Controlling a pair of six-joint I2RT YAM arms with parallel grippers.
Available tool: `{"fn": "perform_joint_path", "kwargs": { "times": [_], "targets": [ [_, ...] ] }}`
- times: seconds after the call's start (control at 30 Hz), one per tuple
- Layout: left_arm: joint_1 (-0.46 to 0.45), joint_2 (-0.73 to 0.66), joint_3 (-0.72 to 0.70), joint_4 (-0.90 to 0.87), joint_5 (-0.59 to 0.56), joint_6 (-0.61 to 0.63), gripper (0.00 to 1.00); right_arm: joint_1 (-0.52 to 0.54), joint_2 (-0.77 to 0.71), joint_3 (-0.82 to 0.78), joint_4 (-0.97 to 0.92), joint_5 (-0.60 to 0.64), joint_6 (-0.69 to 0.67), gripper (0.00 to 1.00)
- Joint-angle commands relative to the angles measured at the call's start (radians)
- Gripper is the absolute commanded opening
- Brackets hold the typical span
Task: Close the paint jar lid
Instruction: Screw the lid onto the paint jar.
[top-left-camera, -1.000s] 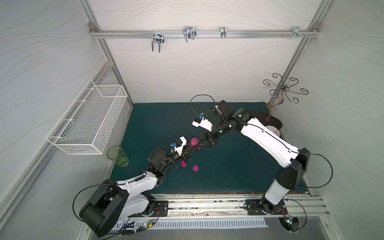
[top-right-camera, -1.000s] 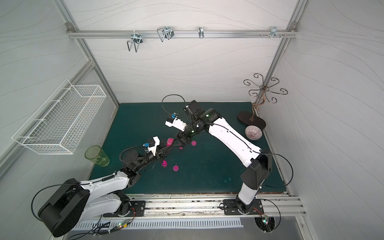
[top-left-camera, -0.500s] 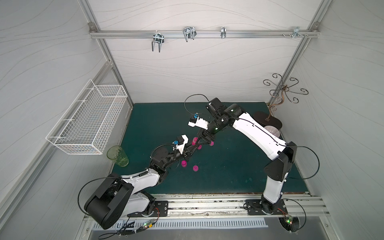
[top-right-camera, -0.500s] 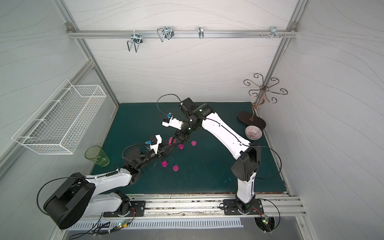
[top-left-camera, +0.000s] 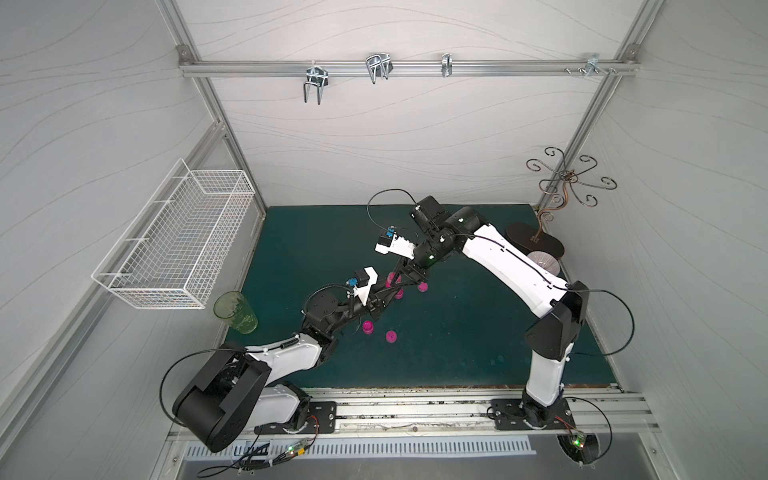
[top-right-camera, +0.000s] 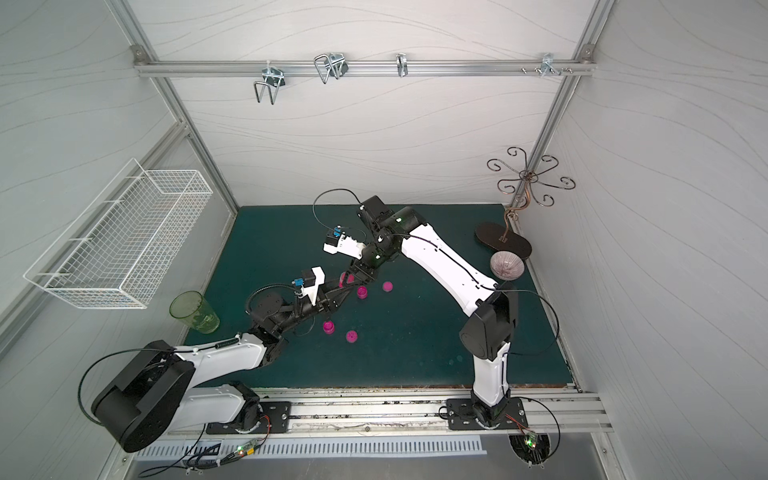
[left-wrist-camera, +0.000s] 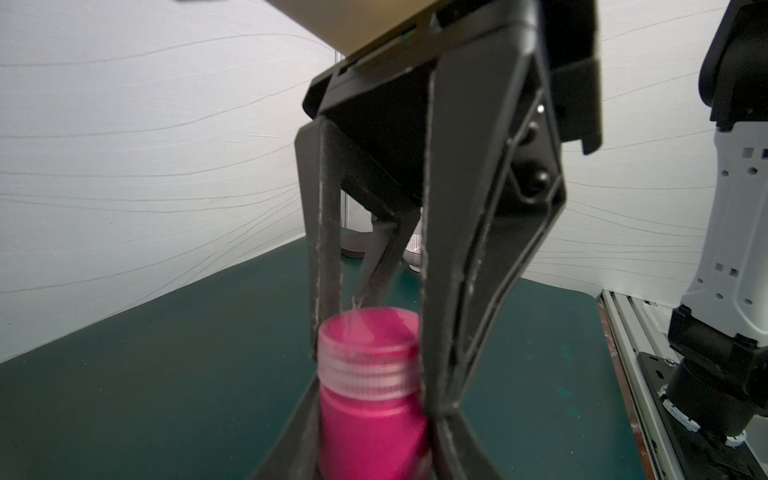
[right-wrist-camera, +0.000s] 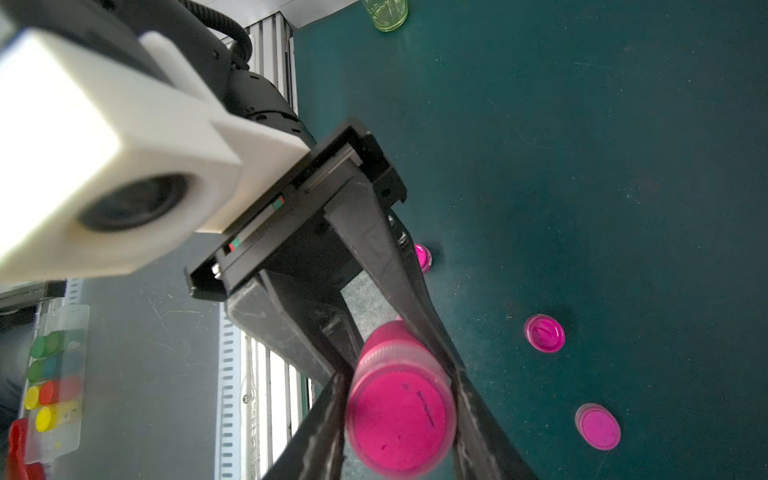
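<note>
On the green mat (top-left-camera: 478, 332), the left gripper (left-wrist-camera: 374, 440) pinched the paint jar (left-wrist-camera: 370, 419), the right gripper (left-wrist-camera: 374, 345) its lid (left-wrist-camera: 368, 361). Pink pots (right-wrist-camera: 544, 333) lay just beside them.

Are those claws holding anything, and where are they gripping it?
The left gripper clamps the pink paint jar by its body; the right gripper pinches its lid.

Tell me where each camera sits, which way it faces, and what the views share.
Top views: overhead, looking down at the green mat; left arm and right arm show whole.
Left wrist: behind the left gripper, looking along it at the paint jar it clamps; own fingers show.
Right wrist: behind the right gripper, looking down onto the lid it pinches.
Shared: both wrist views show jar, lid and the opposite gripper.
</note>
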Motion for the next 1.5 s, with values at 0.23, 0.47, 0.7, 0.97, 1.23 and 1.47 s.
{"fn": "perform_joint_path", "kwargs": {
  "times": [0.23,0.47,0.7,0.97,1.23,1.47],
  "targets": [
    [0.006,0.05,0.064,0.133,-0.025,-0.003,0.0,0.016,0.039,0.041,0.014,0.017,0.2,0.26],
    [-0.002,0.146,0.128,0.232,-0.167,-0.019,0.0,0.047,0.087,-0.025,0.174,0.204,0.676,0.29],
    [-0.041,0.201,0.214,0.235,-0.231,-0.002,0.0,0.074,0.09,-0.073,0.291,0.345,0.866,0.41],
    [0.009,0.178,0.162,0.235,-0.154,-0.044,0.0,-0.014,-0.072,-0.112,0.247,0.172,0.655,0.76],
    [0.023,0.175,0.101,0.235,-0.073,-0.059,0.0,-0.113,-0.146,-0.086,0.09,-0.017,0.395,0.81],
    [0.023,0.178,0.094,0.233,-0.02,-0.087,0.0,-0.11,-0.099,-0.056,0.045,-0.049,0.226,0.79]
  ]
}}
